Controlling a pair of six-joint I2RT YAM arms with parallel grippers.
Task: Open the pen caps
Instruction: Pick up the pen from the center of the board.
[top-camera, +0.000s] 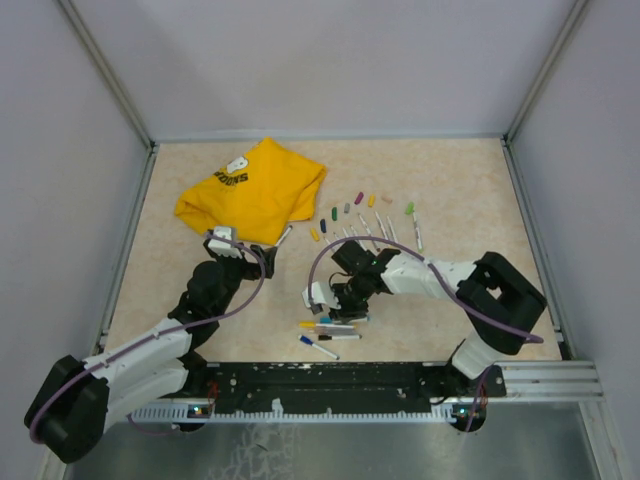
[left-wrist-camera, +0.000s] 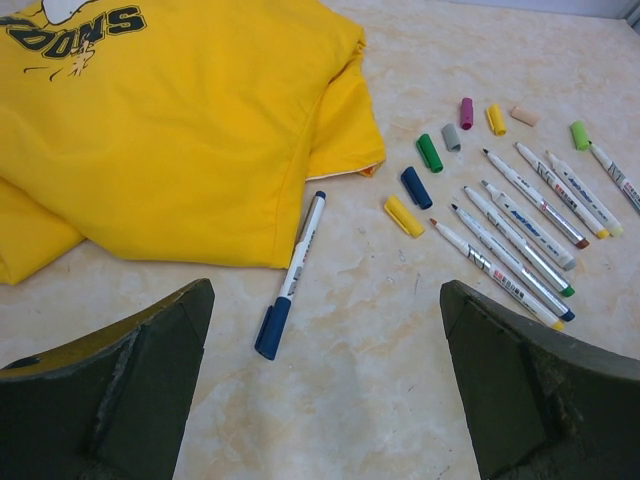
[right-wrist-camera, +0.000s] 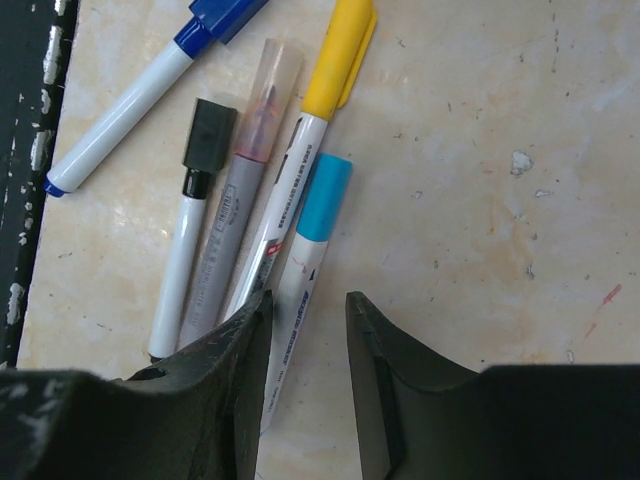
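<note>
The left gripper (left-wrist-camera: 325, 300) is hovering with its jaws spread wide and empty, just on the near side of the yellow T-shirt (left-wrist-camera: 180, 130), where a blue-capped pen (left-wrist-camera: 292, 275) is lying with its far end at the cloth's edge. To the right, loose pen caps (left-wrist-camera: 429, 152) are lying beside a row of uncapped pens (left-wrist-camera: 520, 240). Nearer, the right gripper (right-wrist-camera: 308, 310) is hanging over a cluster of capped pens (right-wrist-camera: 235, 215), its fingers narrowed about the barrel of the light-blue-capped pen (right-wrist-camera: 322, 195); I cannot tell whether they are pinching it.
</note>
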